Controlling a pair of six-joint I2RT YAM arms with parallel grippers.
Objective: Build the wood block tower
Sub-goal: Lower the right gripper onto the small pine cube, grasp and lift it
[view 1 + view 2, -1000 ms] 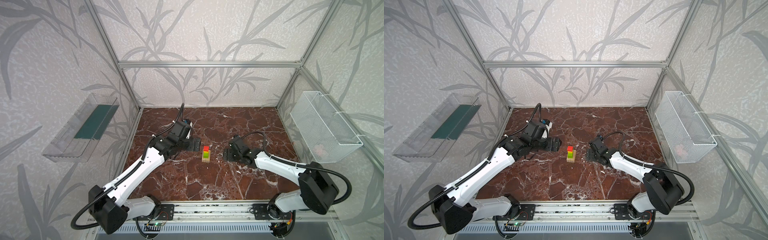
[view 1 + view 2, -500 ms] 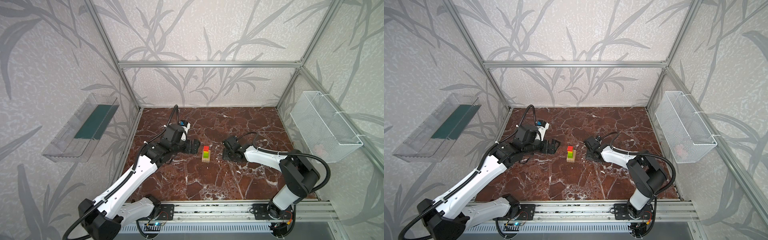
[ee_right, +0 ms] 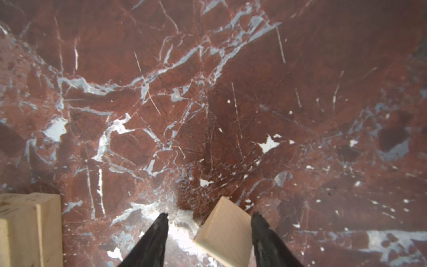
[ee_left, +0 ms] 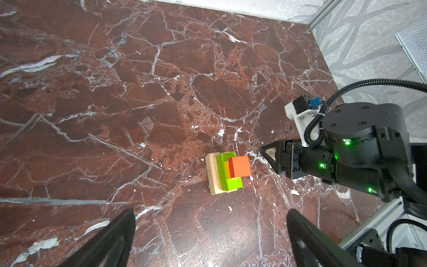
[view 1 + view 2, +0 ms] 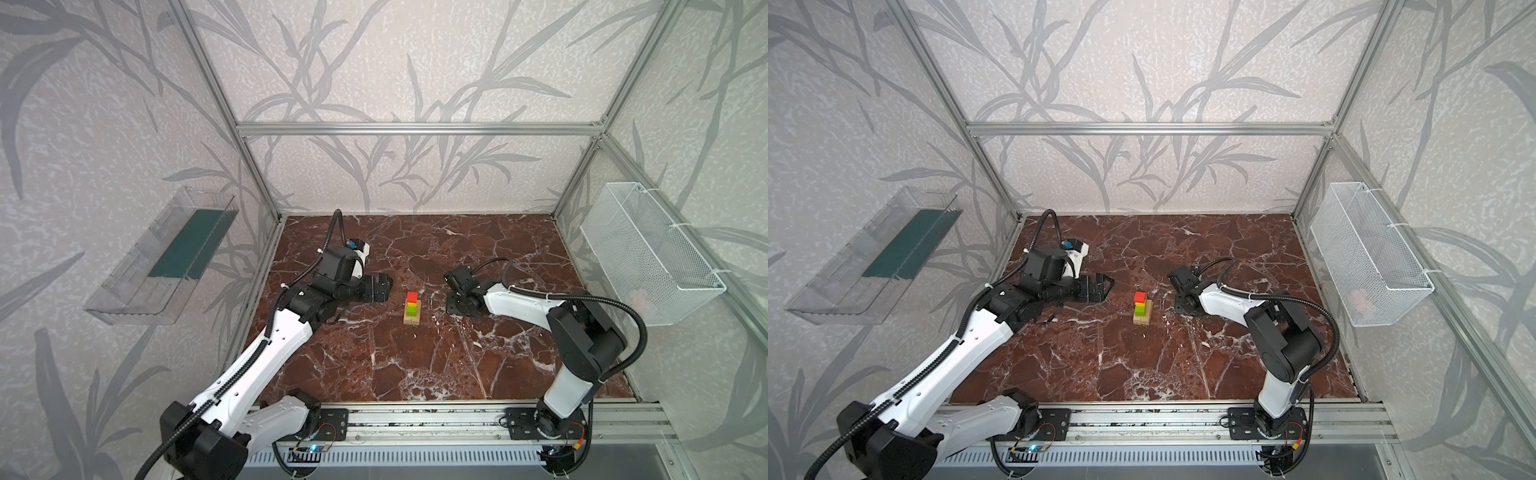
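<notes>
**Right gripper (image 3: 209,215) narrowing on the small wood piece (image 3: 223,231); tower (image 5: 412,308) awaits its cap.**

Left gripper (image 5: 380,286), spread wide and empty, waits left of the tower at mid-table: plank base (image 4: 211,175), lime-green bar (image 4: 231,185), yellow cube (image 4: 226,170), red cube (image 4: 240,165) uppermost. Right gripper, right of the tower, has drawn its jaws in about the skewed piece on the marble table (image 5: 374,353). One finger (image 3: 265,238) touches it and the other stands clear, so it is not yet gripped.

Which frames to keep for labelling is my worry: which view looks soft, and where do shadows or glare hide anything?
Right wrist view: soft throughout, veins in the table smeared, edges of the wood piece readable. Left wrist view: crisp on the tower, which throws a faint shadow; the left gripper itself dark and blurred. In both top views: even light, no glare, the tower sharp but tiny.
</notes>
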